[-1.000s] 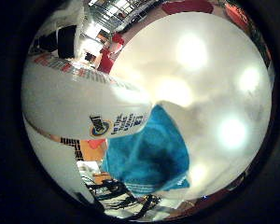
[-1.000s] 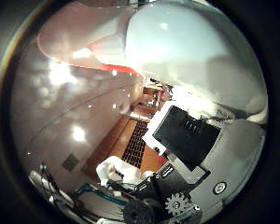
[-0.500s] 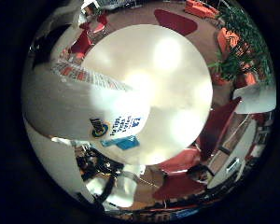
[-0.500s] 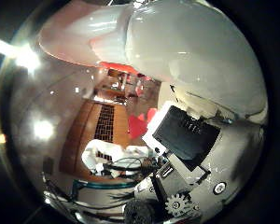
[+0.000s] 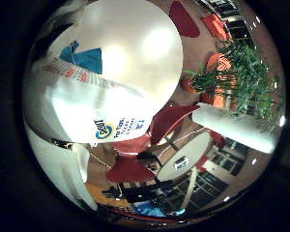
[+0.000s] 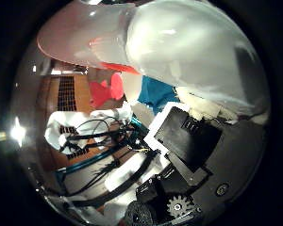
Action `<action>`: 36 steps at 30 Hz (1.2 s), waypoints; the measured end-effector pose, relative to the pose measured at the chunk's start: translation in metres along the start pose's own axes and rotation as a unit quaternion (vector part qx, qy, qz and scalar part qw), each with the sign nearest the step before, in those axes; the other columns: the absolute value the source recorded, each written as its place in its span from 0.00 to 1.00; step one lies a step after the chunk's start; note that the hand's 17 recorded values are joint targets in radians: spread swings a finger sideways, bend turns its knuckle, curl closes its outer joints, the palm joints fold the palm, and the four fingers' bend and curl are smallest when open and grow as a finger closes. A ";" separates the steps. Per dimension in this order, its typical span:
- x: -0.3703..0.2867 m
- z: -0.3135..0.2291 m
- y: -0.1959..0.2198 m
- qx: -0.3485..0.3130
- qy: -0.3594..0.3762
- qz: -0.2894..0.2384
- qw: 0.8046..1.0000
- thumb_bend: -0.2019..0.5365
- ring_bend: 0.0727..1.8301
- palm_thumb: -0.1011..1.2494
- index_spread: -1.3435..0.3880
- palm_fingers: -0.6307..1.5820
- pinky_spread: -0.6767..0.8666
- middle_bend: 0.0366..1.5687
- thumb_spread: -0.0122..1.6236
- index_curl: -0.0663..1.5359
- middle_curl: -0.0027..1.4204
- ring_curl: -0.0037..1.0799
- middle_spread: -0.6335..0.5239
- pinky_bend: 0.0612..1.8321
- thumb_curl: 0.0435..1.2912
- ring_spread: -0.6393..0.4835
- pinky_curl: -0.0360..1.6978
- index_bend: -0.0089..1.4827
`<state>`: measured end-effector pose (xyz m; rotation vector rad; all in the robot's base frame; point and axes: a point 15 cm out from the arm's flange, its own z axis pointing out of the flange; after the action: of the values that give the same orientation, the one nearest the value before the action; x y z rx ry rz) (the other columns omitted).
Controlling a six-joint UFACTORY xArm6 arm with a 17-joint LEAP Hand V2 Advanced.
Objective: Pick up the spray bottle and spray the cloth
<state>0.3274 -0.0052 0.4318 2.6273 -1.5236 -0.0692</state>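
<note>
In the little finger side palm view the white spray bottle [image 5: 94,113] fills much of the picture close against the palm, with the round white table [image 5: 135,43] and a corner of the blue cloth [image 5: 84,58] beyond it. In the thumb side palm view the bottle's body looms large, and the black and white parts of the robot hand [image 6: 188,155] curl round it, grasping it.

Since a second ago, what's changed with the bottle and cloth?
The hand has swung with the spray bottle: the little finger side view now shows more of the room beyond the white table. The blue cloth, large and close before, now shows small past the bottle. The bottle stays against the palm.
</note>
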 end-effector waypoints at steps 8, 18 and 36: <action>-0.022 0.021 -0.006 -0.072 0.084 -0.003 0.994 0.25 0.73 0.85 0.64 0.79 0.34 0.91 0.50 0.60 0.51 0.77 0.45 0.53 0.63 0.38 0.91 0.75; -0.046 0.059 -0.012 -0.136 0.179 -0.015 0.974 0.25 0.73 0.84 0.64 0.78 0.34 0.91 0.51 0.61 0.51 0.77 0.45 0.53 0.63 0.38 0.91 0.75; -0.056 0.084 -0.007 -0.160 0.180 -0.016 0.970 0.25 0.73 0.84 0.64 0.78 0.34 0.91 0.51 0.62 0.51 0.77 0.45 0.53 0.63 0.38 0.91 0.73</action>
<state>0.2976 0.0413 0.3470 2.2596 -1.2319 0.1391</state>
